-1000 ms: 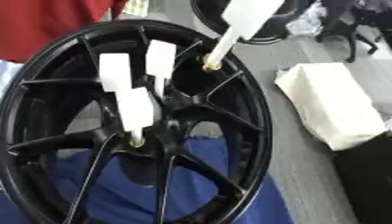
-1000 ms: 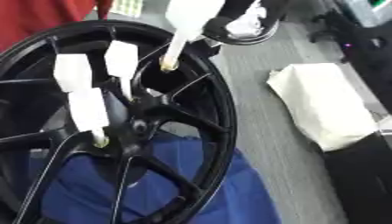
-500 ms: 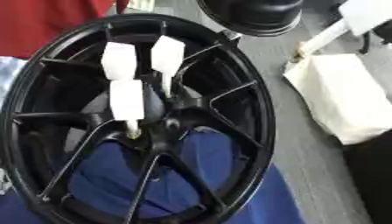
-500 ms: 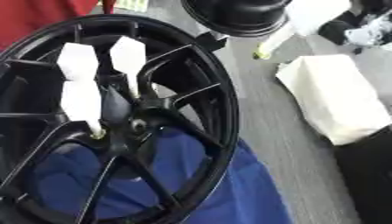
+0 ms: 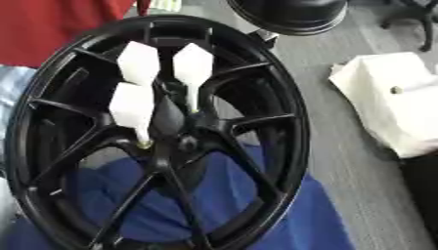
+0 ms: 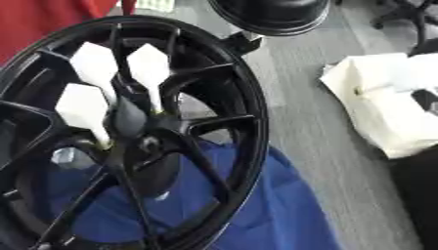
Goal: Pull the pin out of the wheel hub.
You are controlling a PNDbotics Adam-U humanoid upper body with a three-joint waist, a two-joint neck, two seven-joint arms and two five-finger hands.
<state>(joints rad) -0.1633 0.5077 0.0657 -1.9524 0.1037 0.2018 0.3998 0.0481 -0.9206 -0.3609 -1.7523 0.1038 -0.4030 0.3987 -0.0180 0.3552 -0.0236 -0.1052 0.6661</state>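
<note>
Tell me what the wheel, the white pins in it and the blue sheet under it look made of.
Wheel: probably painted metal, glossy black with soft highlights on the spokes. Pins: matte white heads, likely plastic, one with a brassy tip. Blue sheet: cloth, judging by its folds and soft drape.

head stereo pair | looking down, close | both share wheel hub and white box

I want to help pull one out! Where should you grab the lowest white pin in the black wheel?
Grab the lowest white pin by its chunky, block-like white head, coming from above and in front. The thin stem below has only its tip down in the black wheel hub, so the head and most of the stem stand clear. Pull along the stem, probably.
</note>
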